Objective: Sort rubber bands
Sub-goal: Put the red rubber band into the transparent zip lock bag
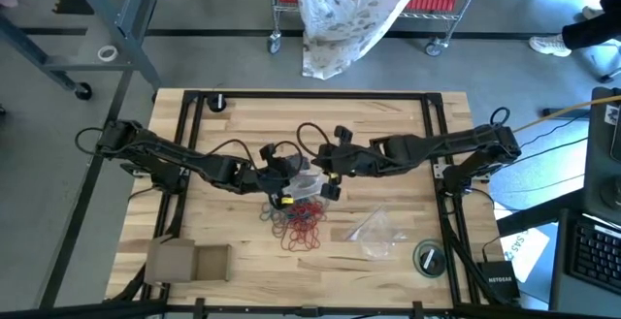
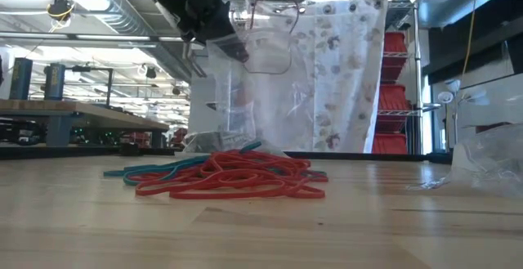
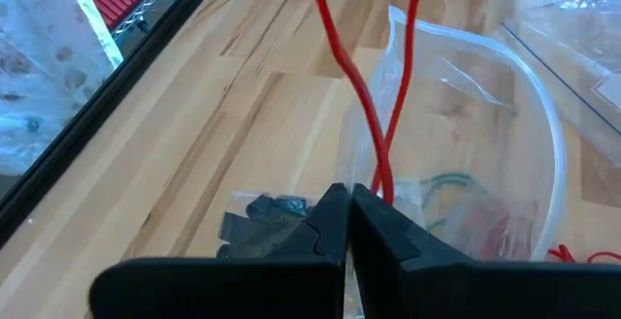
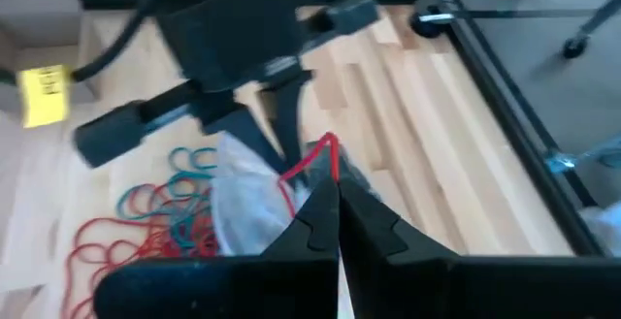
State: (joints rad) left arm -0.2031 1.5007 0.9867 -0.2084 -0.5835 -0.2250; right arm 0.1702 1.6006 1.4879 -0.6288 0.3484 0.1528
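So both arms meet over the middle of the tabletop (image 1: 233, 144), and a lot is buried in that huddle. From above, the left tool (image 1: 281, 175) and right tool (image 1: 328, 175) blur into a dark knot of cables and plastic, so you can't really pick out fingers there.

The wrist cams help. The left tool's fingers (image 3: 374, 232) are pressed together on the edge of a clear plastic bag (image 3: 466, 164), a floppy, glossy thing with a thicker rim curving round its mouth. A red rubber band (image 3: 364, 86) runs taut and crossed in front of it, its far end cut off by the frame. Something teal and red shows through the bag from the table beyond, too smeared behind the plastic to make out.

The right tool (image 4: 335, 203) is clamped on that red loop, which peaks just past its tips.

The rest of the rubber bands (image 1: 301, 224) lie in a loose tangle on the wood right below the tools, mostly thin red loops with teal ones mixed in. A second crumpled clear bag (image 1: 376, 230) lies beside them, plus a flat cardboard box (image 1: 189, 261) near the front-left corner.
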